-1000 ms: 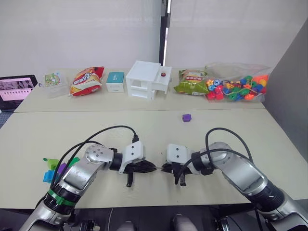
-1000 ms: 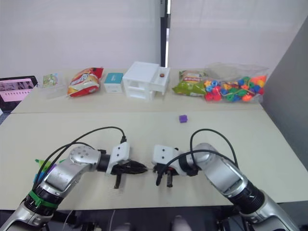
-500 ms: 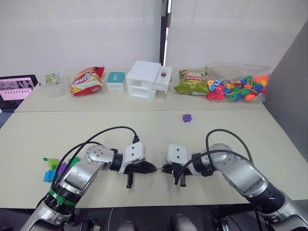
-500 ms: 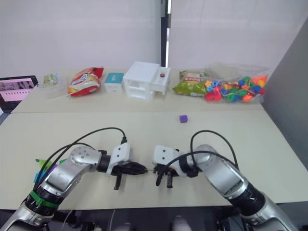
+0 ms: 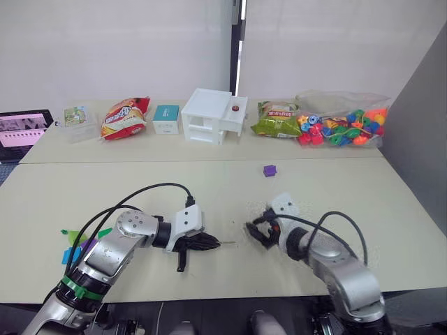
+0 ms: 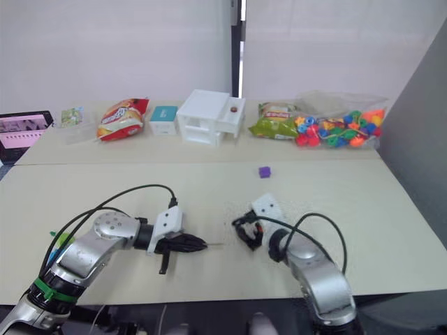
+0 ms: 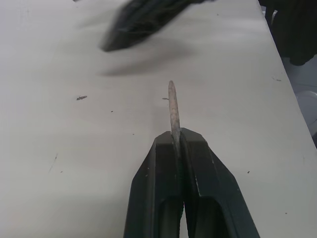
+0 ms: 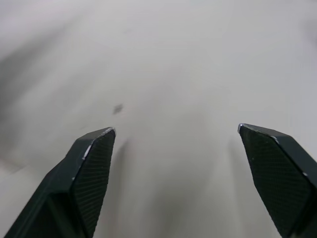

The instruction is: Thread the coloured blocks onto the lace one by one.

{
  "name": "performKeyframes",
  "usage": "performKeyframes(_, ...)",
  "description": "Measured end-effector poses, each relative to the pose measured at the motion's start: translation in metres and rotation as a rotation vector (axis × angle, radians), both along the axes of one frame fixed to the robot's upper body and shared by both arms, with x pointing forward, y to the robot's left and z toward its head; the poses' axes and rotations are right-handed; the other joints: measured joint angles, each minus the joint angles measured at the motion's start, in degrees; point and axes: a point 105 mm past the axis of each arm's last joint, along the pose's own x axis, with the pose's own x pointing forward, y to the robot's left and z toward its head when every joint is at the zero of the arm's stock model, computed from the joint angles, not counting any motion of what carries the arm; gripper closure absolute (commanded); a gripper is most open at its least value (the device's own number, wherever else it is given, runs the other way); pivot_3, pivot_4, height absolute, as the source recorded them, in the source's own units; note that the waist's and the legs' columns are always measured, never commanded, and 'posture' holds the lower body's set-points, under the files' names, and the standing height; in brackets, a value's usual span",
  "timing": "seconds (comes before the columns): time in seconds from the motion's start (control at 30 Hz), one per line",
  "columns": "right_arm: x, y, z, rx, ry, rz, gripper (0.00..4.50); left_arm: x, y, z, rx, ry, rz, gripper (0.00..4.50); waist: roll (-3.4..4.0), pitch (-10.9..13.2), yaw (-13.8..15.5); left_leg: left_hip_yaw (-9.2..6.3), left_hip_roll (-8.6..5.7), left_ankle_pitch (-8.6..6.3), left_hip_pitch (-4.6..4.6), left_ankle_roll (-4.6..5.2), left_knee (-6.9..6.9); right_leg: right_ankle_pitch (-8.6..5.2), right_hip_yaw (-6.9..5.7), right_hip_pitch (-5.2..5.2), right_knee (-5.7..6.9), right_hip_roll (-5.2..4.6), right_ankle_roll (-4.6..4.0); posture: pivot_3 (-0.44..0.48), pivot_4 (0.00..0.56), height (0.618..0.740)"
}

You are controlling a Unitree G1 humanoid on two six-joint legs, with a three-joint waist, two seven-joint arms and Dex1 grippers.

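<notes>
A pale beige table [image 5: 140,188] stands before a white wall, with a second table butted against its far edge. Along that far table, from ten o'clock round to two o'clock, sit a small screen [image 5: 24,130], a clear packet [image 5: 78,116], a red snack bag [image 5: 124,117], a teal box [image 5: 167,118], a white drawer unit [image 5: 213,116], a green snack bag [image 5: 277,119] and a clear bag of mixed beads [image 5: 342,128]. None of these lies between the grippers; the tabletop between and around them is bare.

One purple cube [image 5: 269,170] rests alone at about one o'clock, well apart from both arms. A cluster of coloured blocks [image 5: 78,243] in green, blue and purple lies at about eight o'clock near the table's left edge, partly behind the left arm and its black cables.

The left gripper [image 5: 207,242] lies low over the table at about six o'clock, its fingers [image 7: 163,178] clenched on the lace's needle tip [image 7: 173,111], which juts out straight beyond the fingertips toward three o'clock. The rest of the lace cannot be made out.

The right gripper [image 5: 255,232] sits just beyond that tip, at about five o'clock, turned toward the left one. Its fingers [image 8: 86,171] are spread wide apart with nothing between them, bare table surface beneath.

Open table stretches toward twelve o'clock and to the right; the near edge runs close below both arms.
</notes>
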Motion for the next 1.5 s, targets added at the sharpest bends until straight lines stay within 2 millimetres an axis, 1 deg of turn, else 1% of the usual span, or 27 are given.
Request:
performKeyframes(0.13,0.033,-0.011,0.0,0.021,-0.091,-0.227,0.4,0.0,0.0,0.001,0.0,-0.002,0.0,4.5,0.01,0.0,0.0,0.03,0.0,0.01,0.0,-0.02,-0.02,0.0,0.01,-0.01,0.0,-0.02,0.0,0.0,0.15,0.74)
performKeyframes(0.23,0.054,-0.018,-0.001,0.025,-0.139,-0.306,0.4,0.001,0.001,0.001,0.0,-0.004,0.005,4.5,0.01,0.0,0.0,0.02,-0.01,0.01,0.0,-0.02,-0.05,0.0,0.01,-0.01,-0.01,-0.02,0.0,0.0,0.15,0.74)
performKeyframes(0.33,0.079,-0.025,-0.003,0.035,-0.163,-0.372,0.4,0.002,0.001,0.003,-0.003,-0.014,0.013,4.5,0.02,0.0,-0.2,0.05,0.01,0.01,0.01,-0.02,-0.08,0.01,0.03,-0.04,0.01,-0.01,-0.01,0.0,0.15,0.74)
performKeyframes(0.4,0.097,-0.026,0.001,0.046,-0.177,-0.384,0.4,0.003,0.002,0.004,-0.005,-0.021,0.022,4.5,0.02,0.0,-0.5,0.05,0.01,0.01,0.02,-0.02,-0.09,0.01,0.04,-0.05,0.02,-0.01,-0.02,0.0,0.15,0.74)
performKeyframes(0.5,0.117,-0.025,0.006,0.066,-0.192,-0.389,0.4,0.003,0.003,0.005,-0.006,-0.021,0.034,4.5,0.02,0.0,-1.3,0.04,0.01,0.01,0.03,-0.02,-0.14,0.01,0.04,-0.04,0.04,-0.01,-0.02,0.0,0.15,0.74)
performKeyframes(0.6,0.132,-0.025,0.005,0.082,-0.182,-0.38,0.4,0.003,0.004,0.004,-0.006,-0.017,0.047,4.5,0.03,0.0,-1.6,0.05,0.01,0.01,0.03,-0.02,-0.15,0.01,0.06,-0.05,0.03,-0.01,-0.02,0.0,0.15,0.74)
performKeyframes(0.73,0.144,-0.016,0.002,0.118,-0.151,-0.341,0.4,0.001,0.006,0.003,-0.003,-0.015,0.052,4.5,0.03,0.0,-2.3,0.05,0.01,0.01,0.04,-0.02,-0.19,0.01,0.07,-0.06,0.06,-0.01,-0.02,0.0,0.15,0.74)
performKeyframes(0.77,0.147,-0.015,0.002,0.129,-0.146,-0.332,0.93,0.001,0.007,0.003,-0.002,-0.015,0.053,4.5,0.03,0.0,-2.6,0.05,0.01,0.01,0.04,-0.02,-0.19,0.01,0.07,-0.06,0.07,-0.01,-0.02,0.0,0.15,0.74)
performKeyframes(0.83,0.149,-0.012,0.002,0.144,-0.143,-0.319,1.53,0.001,0.008,0.002,0.002,-0.015,0.056,4.5,0.03,0.0,-2.8,0.03,0.01,0.01,0.04,-0.02,-0.19,0.01,0.07,-0.06,0.12,-0.01,-0.02,0.0,0.15,0.74)
performKeyframes(0.9,0.15,-0.011,0.0,0.171,-0.136,-0.305,2.29,0.001,0.009,0.002,0.004,-0.014,0.06,4.5,0.04,0.0,-3.0,0.03,0.01,0.01,0.04,-0.02,-0.19,0.01,0.07,-0.06,0.23,-0.01,-0.02,0.0,0.15,0.74)
performKeyframes(1.0,0.15,-0.009,0.001,0.185,-0.143,-0.29,3.25,0.001,0.009,0.002,0.004,-0.014,0.064,4.5,0.04,0.0,-3.1,0.03,0.01,0.01,0.04,-0.02,-0.19,0.01,0.08,-0.06,0.24,-0.01,-0.02,0.0,0.15,0.74)
performKeyframes(1.03,0.15,-0.009,0.001,0.19,-0.147,-0.285,3.33,0.0,0.009,0.002,0.005,-0.014,0.065,4.5,0.04,0.0,-3.1,0.03,0.01,0.01,0.04,-0.02,-0.19,0.01,0.08,-0.07,0.24,-0.01,-0.02,0.0,0.15,0.74)
performKeyframes(1.17,0.15,-0.006,0.007,0.209,-0.174,-0.254,3.33,0.0,0.011,0.002,0.007,-0.016,0.068,4.5,0.05,0.0,-3.1,0.02,0.01,0.01,0.04,-0.02,-0.2,0.01,0.08,-0.07,0.24,-0.01,-0.02,0.0,0.15,0.74)
performKeyframes(1.23,0.148,-0.005,0.017,0.223,-0.215,-0.245,3.33,0.001,0.011,0.002,0.006,-0.017,0.069,4.5,0.05,0.0,-3.0,0.02,0.01,0.01,0.03,-0.02,-0.2,0.01,0.07,-0.07,0.25,-0.01,-0.02,0.0,0.15,0.74)
performKeyframes(1.3,0.141,-0.005,0.026,0.237,-0.266,-0.236,3.33,0.0,0.012,0.002,0.007,-0.016,0.07,4.5,0.07,0.0,-2.9,-0.02,0.01,0.01,0.0,-0.02,-0.2,0.01,0.06,-0.08,0.31,-0.02,-0.02,0.0,0.15,0.74)
performKeyframes(1.33,0.135,-0.005,0.029,0.241,-0.282,-0.23,3.33,0.0,0.012,0.002,0.006,-0.016,0.07,4.5,0.09,0.0,-2.8,-0.05,0.01,0.01,-0.04,-0.02,-0.2,0.01,0.04,-0.09,0.32,-0.02,-0.02,0.0,0.15,0.74)
performKeyframes(1.37,0.122,-0.004,0.03,0.239,-0.295,-0.219,3.33,-0.001,0.012,0.002,0.006,-0.015,0.07,4.5,0.12,0.0,-2.7,-0.09,0.02,0.0,-0.09,-0.01,-0.21,0.01,0.01,-0.1,0.33,-0.02,-0.01,0.0,0.15,0.74)
performKeyframes(1.5,0.071,0.008,0.013,0.206,-0.226,-0.166,3.33,-0.002,0.014,0.0,0.008,-0.007,0.075,4.5,0.16,0.0,-2.5,-0.09,0.0,0.0,-0.28,-0.01,-0.17,0.01,0.01,-0.27,0.32,-0.04,-0.01,0.0,0.15,0.74)
